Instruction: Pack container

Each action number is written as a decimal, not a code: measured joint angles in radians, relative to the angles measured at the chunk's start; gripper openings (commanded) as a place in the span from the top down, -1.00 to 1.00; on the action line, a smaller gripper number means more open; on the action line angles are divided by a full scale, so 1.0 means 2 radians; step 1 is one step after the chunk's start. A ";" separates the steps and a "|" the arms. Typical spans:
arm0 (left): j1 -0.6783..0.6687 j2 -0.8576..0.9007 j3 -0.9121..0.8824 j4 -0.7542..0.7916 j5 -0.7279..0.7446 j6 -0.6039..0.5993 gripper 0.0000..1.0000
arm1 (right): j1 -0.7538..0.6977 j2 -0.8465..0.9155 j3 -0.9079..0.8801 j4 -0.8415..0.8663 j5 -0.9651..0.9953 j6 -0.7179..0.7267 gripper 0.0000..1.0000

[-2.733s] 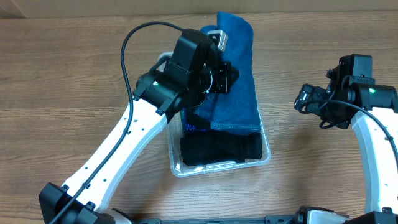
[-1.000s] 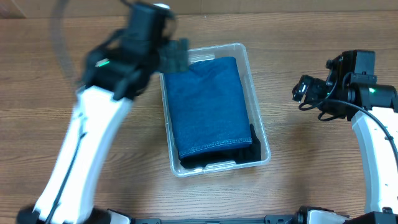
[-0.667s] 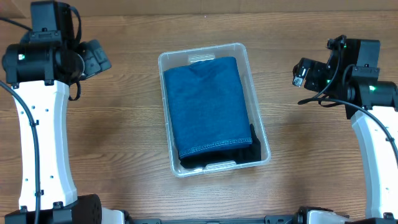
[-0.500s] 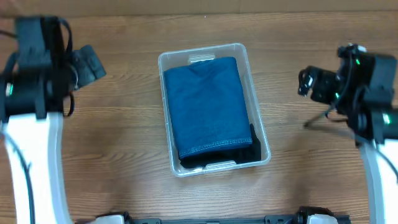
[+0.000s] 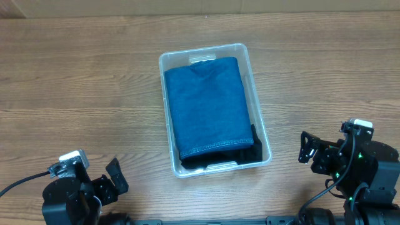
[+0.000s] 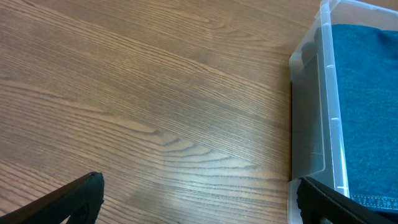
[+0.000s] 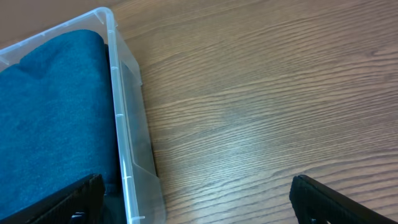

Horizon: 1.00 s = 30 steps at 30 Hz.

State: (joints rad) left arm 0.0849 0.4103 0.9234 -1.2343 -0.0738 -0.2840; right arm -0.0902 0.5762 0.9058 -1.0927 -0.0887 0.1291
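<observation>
You have one container [image 5: 255,103] on the desk [image 5: 81,94], sitting about at the middle of the overhead view, its long sides running from 12 to 6 o'clock with a slight tilt. It is clear, smooth plastic, rectangular with rounded corners and a lip around the rim.

Count two pieces of fabric inside. One folded blue cloth [image 5: 206,106] fills most of the container; its surface looks soft and matte, with a line of stitching along the hem at the 6 o'clock end. One black cloth [image 5: 215,157] lies under it and shows only at that 6 o'clock end and its 5 o'clock corner.

The desk is light brown with a wood grain running across it.

You have two hands, both well apart from the container and touching nothing. Your left hand [image 5: 109,184] sits at about 7 o'clock from the container, its two dark fingers spread wide and empty. Your right hand [image 5: 311,153] sits at about 4 o'clock, fingers likewise spread wide, gripping nothing.
</observation>
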 measured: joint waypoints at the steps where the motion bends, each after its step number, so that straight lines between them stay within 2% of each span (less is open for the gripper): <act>1: 0.000 0.000 0.000 0.000 0.000 0.000 -1.00 | 0.000 0.000 0.000 0.000 0.000 0.000 -1.00; 7: 0.000 0.000 0.000 0.000 0.002 0.000 -1.00 | 0.000 -0.007 0.000 0.000 0.001 0.000 -1.00; 9: 0.000 0.000 0.000 0.000 0.002 0.000 -0.99 | 0.000 -0.046 -0.003 0.003 0.011 0.000 -1.00; 11: 0.000 0.000 0.000 0.000 0.002 0.000 -1.00 | 0.002 -0.117 -0.033 0.041 0.013 0.000 -1.00; 13: 0.000 0.000 -0.001 0.001 0.002 0.000 -0.99 | 0.014 -0.211 -0.111 0.115 0.013 0.000 -1.00; 15: 0.000 0.000 -0.001 0.000 0.002 0.000 -1.00 | 0.020 -0.262 -0.185 0.185 0.007 0.000 -1.00; 16: 0.000 0.000 -0.001 0.001 0.002 0.000 -1.00 | 0.023 -0.280 -0.245 0.273 0.001 -0.001 -1.00; 17: 0.000 0.000 -0.002 0.000 0.002 0.000 -1.00 | 0.025 -0.281 -0.289 0.318 -0.005 -0.001 -1.00; 19: 0.000 0.000 -0.002 0.001 0.002 0.000 -1.00 | 0.026 -0.280 -0.384 0.507 -0.007 -0.002 -1.00; 20: 0.000 0.000 -0.002 0.001 0.002 0.000 -1.00 | 0.026 -0.280 -0.409 0.547 -0.007 -0.002 -1.00; 22: 0.000 0.000 -0.002 0.000 0.002 0.000 -1.00 | 0.026 -0.280 -0.443 0.501 -0.008 -0.001 -1.00; 30: 0.000 0.000 -0.002 0.000 0.002 0.000 -1.00 | 0.026 -0.277 -0.444 0.501 -0.006 -0.001 -1.00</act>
State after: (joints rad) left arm 0.0849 0.4103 0.9188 -1.2343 -0.0704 -0.2840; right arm -0.0383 0.0223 0.0185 -0.0902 -0.1001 0.1268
